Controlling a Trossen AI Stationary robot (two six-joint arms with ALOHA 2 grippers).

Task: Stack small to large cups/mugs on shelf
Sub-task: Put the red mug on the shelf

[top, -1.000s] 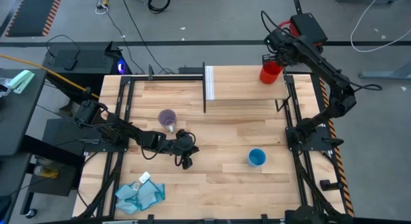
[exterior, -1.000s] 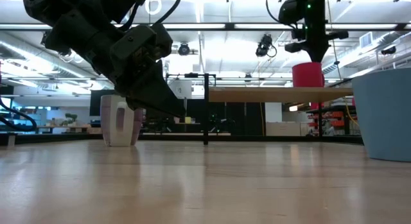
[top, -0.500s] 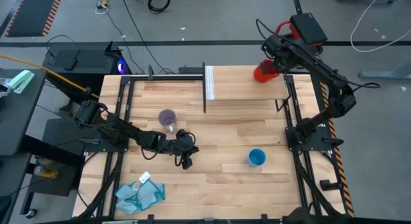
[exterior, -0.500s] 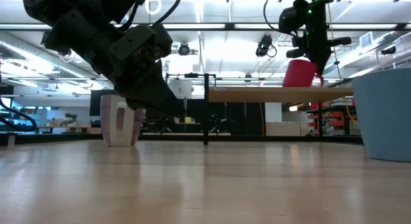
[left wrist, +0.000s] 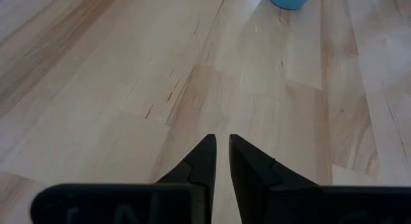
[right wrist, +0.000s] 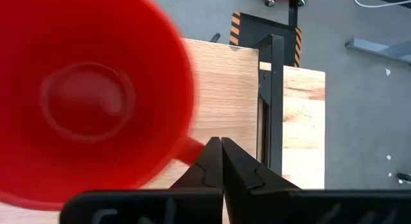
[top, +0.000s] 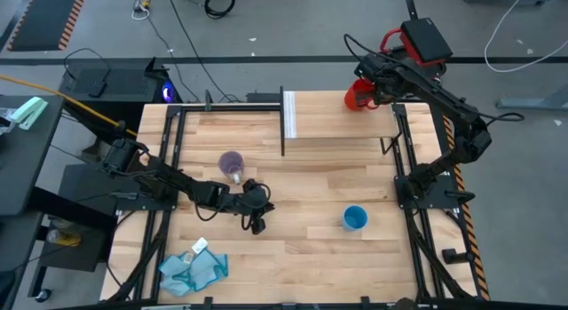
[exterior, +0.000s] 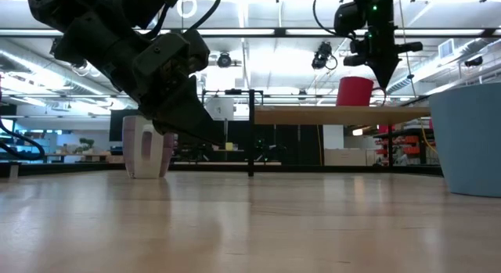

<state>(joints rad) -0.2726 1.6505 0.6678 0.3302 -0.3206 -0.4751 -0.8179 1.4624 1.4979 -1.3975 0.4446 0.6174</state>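
A red mug [top: 358, 97] is over the far right corner of the shelf [top: 337, 119], a raised light-wood platform with a white panel [top: 288, 115] at its left end. My right gripper [top: 377, 90] is shut on the mug. In the low view the mug [exterior: 354, 91] leans a little to the right, with its base about level with the shelf top [exterior: 313, 112]. A purple-grey mug [top: 232, 163] and a light-blue cup [top: 355, 218] stand on the tabletop. My left gripper [top: 258, 223] hangs low over the tabletop with a narrow gap between its fingers and nothing in it. My right gripper pinches the red mug's handle [right wrist: 187, 151] between its two fingers. They slant down from above on the mug's right side. The mug hangs slightly tilted with its mouth up. I cannot tell whether its base [exterior: 354, 105] touches the shelf.
Dark metal posts [top: 392, 123] frame the shelf's right end. A crumpled blue cloth [top: 192, 269] lies near the table's front left corner. Black rails [top: 417, 212] run along both sides of the table. Bare wood lies between the purple-grey mug and the blue cup.
My right gripper has carried the red mug toward the table's left, along the shelf's far edge. The mug tipped on the way and is still slightly tilted now.
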